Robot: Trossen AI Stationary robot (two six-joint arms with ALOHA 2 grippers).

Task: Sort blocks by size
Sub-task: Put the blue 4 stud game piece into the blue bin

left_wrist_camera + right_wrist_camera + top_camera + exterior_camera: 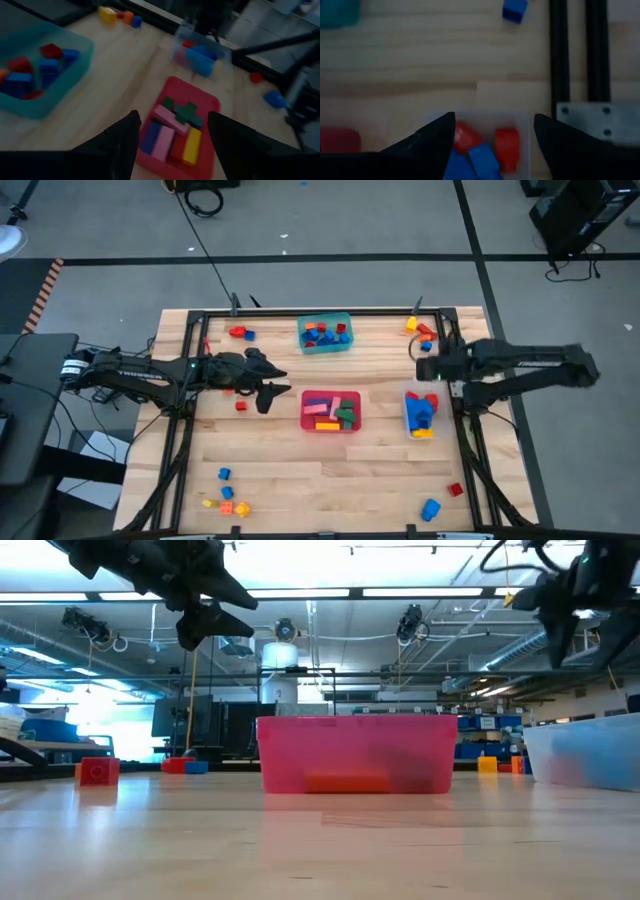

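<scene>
Right now the wooden counter carries three tubs in a loose row across its middle: a teal tub at about twelve o'clock from the centre, a red tub at the centre, and a clear tub at three o'clock. The teal tub holds small blue and red blocks; the red tub holds longer bars in pink, yellow, blue, red and green; the clear tub holds red and blue pieces. Loose blocks lie around the edges — a red and blue pair at eleven o'clock, an orange and yellow cluster at one o'clock, a small red cube at nine o'clock, a scatter of blue, yellow and orange bits at seven o'clock, and a red piece with a blue piece at five o'clock. The left gripper hangs above the counter just at nine o'clock of the red tub, its fingers apart with nothing between them. The right gripper hovers over the twelve o'clock end of the clear tub — its fingers are spread wide and empty, with the red and blue pieces lying in the tub below.
</scene>
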